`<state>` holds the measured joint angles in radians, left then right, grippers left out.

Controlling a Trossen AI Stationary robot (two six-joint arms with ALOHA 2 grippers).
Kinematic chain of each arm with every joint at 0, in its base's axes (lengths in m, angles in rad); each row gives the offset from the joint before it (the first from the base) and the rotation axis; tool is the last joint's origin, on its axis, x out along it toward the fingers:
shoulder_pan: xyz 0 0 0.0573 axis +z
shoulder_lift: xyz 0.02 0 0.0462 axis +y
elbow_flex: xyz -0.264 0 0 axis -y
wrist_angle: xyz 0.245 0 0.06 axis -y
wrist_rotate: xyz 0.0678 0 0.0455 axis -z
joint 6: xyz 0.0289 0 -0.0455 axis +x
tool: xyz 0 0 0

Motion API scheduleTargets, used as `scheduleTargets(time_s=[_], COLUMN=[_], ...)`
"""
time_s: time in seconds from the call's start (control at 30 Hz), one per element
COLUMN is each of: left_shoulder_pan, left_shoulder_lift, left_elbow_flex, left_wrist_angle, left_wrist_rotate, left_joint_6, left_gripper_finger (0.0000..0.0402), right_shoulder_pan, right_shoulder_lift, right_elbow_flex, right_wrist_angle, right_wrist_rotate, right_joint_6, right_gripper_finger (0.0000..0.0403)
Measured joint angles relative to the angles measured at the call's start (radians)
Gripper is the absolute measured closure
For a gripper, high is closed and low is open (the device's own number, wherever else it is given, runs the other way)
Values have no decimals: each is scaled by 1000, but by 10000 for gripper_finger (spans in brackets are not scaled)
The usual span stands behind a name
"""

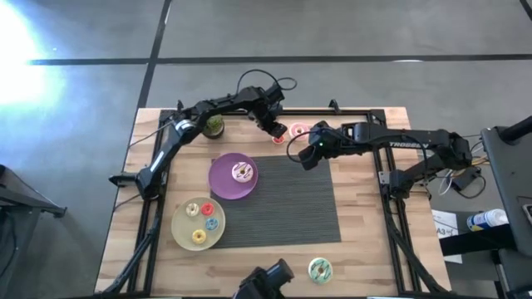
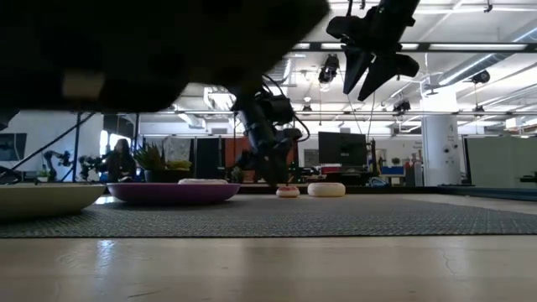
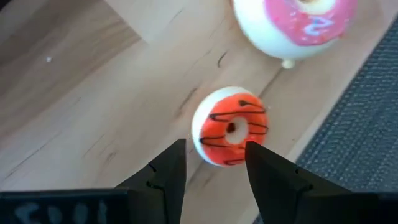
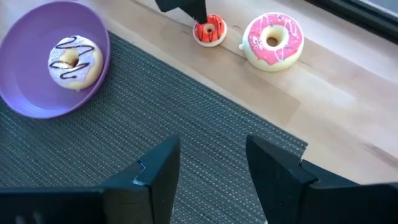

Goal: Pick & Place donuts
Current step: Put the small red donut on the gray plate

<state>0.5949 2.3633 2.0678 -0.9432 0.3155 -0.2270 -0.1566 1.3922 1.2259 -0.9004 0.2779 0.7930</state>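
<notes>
The left claw (image 3: 211, 163), fingers parted and empty, hangs right over the small red-iced toy ring donut (image 3: 231, 126) lying flat on the wooden surface (image 3: 93, 106); the right claw (image 4: 208, 168), also parted, waits farther off.

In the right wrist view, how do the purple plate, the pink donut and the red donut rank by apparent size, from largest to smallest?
1. purple plate, clearly the largest.
2. pink donut.
3. red donut, the smallest.
The two donuts lie side by side at similar distance, so their order looks reliable.
</notes>
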Motion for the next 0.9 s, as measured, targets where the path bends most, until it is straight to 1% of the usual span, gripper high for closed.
scheduleTargets(time_s=[0.3, 0.4, 0.5, 0.77, 0.9], left_shoulder_pan=[1, 1, 1, 1, 2], left_shoulder_lift=[43, 43, 43, 43, 25], left_elbow_flex=[-2, -2, 0, 5, 7], left_wrist_angle=[31, 33, 31, 10, -67], left_wrist_rotate=[7, 1, -4, -11, -11], left_joint_6=[-25, -26, -24, 19, 54], left_gripper_finger=[264, 270, 292, 390, 399], right_shoulder_pan=[-1, -1, -1, -1, -1], right_shoulder_lift=[0, 0, 0, 0, 0], right_elbow_flex=[0, -1, -1, -3, -3], right_wrist_angle=[-1, -2, -3, -4, -3], right_wrist_rotate=[14, 14, 14, 14, 14], right_joint_6=[-14, -15, -19, -4, 4], right_gripper_finger=[227, 227, 227, 227, 227])
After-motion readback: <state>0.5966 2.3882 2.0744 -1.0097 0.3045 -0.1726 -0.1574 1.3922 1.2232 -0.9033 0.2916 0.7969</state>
